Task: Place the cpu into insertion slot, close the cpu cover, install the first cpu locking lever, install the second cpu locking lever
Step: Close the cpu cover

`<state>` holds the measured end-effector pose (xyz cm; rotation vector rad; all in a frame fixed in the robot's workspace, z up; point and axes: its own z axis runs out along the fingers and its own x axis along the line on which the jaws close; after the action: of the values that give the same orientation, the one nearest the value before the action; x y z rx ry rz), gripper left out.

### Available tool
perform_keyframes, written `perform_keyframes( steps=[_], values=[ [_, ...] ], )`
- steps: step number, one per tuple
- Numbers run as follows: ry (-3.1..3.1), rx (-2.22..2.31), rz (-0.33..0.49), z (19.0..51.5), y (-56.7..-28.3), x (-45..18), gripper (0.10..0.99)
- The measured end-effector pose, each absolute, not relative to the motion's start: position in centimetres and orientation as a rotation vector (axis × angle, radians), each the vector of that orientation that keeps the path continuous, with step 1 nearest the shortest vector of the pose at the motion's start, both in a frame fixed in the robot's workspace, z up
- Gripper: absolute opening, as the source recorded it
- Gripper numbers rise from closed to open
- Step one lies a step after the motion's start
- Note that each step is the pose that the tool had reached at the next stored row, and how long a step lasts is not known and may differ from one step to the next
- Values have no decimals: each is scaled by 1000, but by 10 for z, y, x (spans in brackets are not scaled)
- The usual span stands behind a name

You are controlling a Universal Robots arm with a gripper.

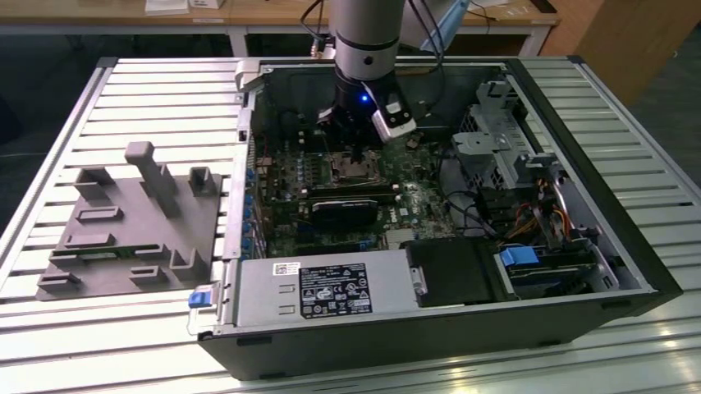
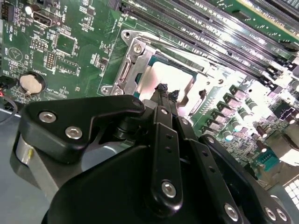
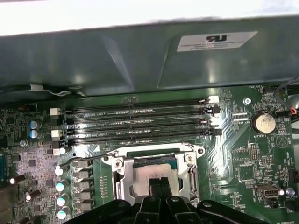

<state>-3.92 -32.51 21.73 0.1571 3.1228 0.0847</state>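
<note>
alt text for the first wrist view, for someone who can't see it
Black gripper, fingertips together, sits over the pale silver square cpu, which is framed by the thin silver metal cpu cover. Beyond lie four long black card slots on the green circuit board.

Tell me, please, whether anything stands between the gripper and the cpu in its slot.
Nothing visible does. In the first wrist view the gripper, fingers shut, sits right above the pale top of the cpu, which shows bare through the window of the cpu cover; the frame lies only around the chip's edges.
</note>
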Motion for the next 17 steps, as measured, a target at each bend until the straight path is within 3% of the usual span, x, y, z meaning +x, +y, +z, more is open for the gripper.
perform_keyframes(
  steps=[17],
  values=[
    [3104, 155, 85, 212, -325, -68, 102]
  ],
)
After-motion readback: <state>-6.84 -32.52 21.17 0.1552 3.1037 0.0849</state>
